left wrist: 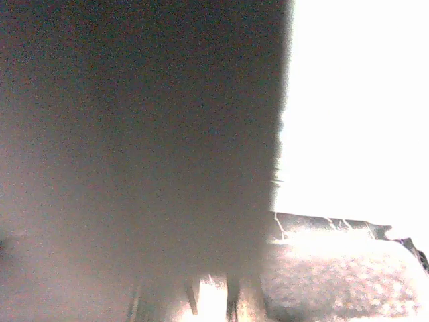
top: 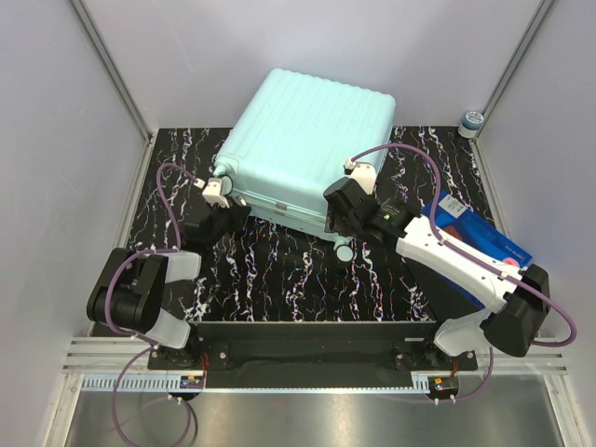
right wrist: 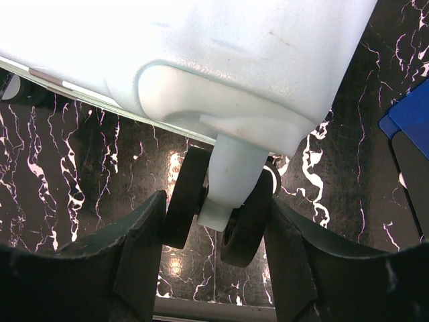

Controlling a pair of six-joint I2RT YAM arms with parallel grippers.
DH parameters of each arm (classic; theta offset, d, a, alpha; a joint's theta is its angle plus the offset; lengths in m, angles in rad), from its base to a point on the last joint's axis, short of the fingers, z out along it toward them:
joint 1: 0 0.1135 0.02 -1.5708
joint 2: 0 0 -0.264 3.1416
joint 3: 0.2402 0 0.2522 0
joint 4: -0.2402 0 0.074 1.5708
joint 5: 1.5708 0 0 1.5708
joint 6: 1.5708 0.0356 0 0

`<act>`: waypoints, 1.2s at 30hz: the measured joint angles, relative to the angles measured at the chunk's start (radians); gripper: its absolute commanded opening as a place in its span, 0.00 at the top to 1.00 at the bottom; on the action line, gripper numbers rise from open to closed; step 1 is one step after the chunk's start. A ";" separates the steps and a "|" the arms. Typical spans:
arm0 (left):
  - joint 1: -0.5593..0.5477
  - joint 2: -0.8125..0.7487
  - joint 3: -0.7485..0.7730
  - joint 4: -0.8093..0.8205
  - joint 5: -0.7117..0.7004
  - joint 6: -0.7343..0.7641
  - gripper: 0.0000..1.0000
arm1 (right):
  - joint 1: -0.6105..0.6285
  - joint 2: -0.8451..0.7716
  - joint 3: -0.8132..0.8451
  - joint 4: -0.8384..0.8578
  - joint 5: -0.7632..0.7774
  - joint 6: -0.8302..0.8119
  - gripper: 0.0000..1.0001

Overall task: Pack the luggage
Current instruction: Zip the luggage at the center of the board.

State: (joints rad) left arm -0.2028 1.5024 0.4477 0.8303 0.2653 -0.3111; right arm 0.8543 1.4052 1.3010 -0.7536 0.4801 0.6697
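The luggage, a mint-green ribbed hard-shell suitcase, lies closed and flat at the back middle of the black marbled table. My right gripper is at its near right corner. In the right wrist view the gripper is shut on the twin black wheel under the shell, one finger against each side. My left gripper is pressed up to the near left corner. Its wrist view is filled by a dark blurred surface, so its jaws do not show.
A flat blue box lies at the right under my right arm, and its corner shows in the right wrist view. A small round container stands in the back right corner. Pale walls close in the table on three sides.
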 measured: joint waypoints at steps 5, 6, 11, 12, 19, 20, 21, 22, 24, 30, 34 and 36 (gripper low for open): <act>-0.007 -0.015 -0.050 0.074 -0.021 -0.002 1.00 | 0.000 -0.001 0.000 0.000 -0.002 0.000 1.00; -0.008 -0.015 -0.051 0.078 -0.021 -0.001 1.00 | 0.000 -0.001 0.000 0.000 -0.002 0.000 1.00; -0.010 -0.015 -0.051 0.081 -0.021 0.002 1.00 | 0.000 -0.001 0.000 0.000 -0.002 0.000 1.00; -0.013 -0.015 -0.051 0.081 -0.024 0.005 1.00 | 0.000 -0.001 0.000 0.000 -0.002 0.000 1.00; -0.074 -0.023 -0.064 0.087 -0.082 0.049 1.00 | -0.002 0.003 0.002 0.000 -0.012 0.000 1.00; -0.084 -0.027 -0.066 0.086 -0.094 0.055 1.00 | -0.003 0.003 0.002 0.000 -0.014 0.000 1.00; -0.093 -0.031 -0.068 0.085 -0.109 0.061 1.00 | -0.003 0.004 0.002 0.000 -0.017 -0.001 1.00; -0.101 -0.032 -0.069 0.084 -0.124 0.069 1.00 | -0.004 0.004 0.002 0.000 -0.019 -0.001 1.00; -0.118 -0.036 -0.071 0.082 -0.150 0.080 1.00 | -0.005 0.009 0.006 -0.003 -0.021 -0.001 1.00; -0.192 -0.045 -0.078 0.079 -0.221 0.109 1.00 | -0.004 0.029 0.029 -0.029 -0.025 -0.006 1.00; -0.245 -0.048 -0.078 0.069 -0.260 0.125 1.00 | -0.004 0.037 0.039 -0.039 -0.026 -0.011 1.00; -0.274 -0.048 -0.076 0.061 -0.277 0.132 1.00 | -0.003 0.043 0.048 -0.047 -0.026 -0.015 1.00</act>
State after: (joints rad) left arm -0.4763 1.4540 0.3717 0.8917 -0.0113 -0.1795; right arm 0.8513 1.4487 1.3487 -0.8005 0.4541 0.6548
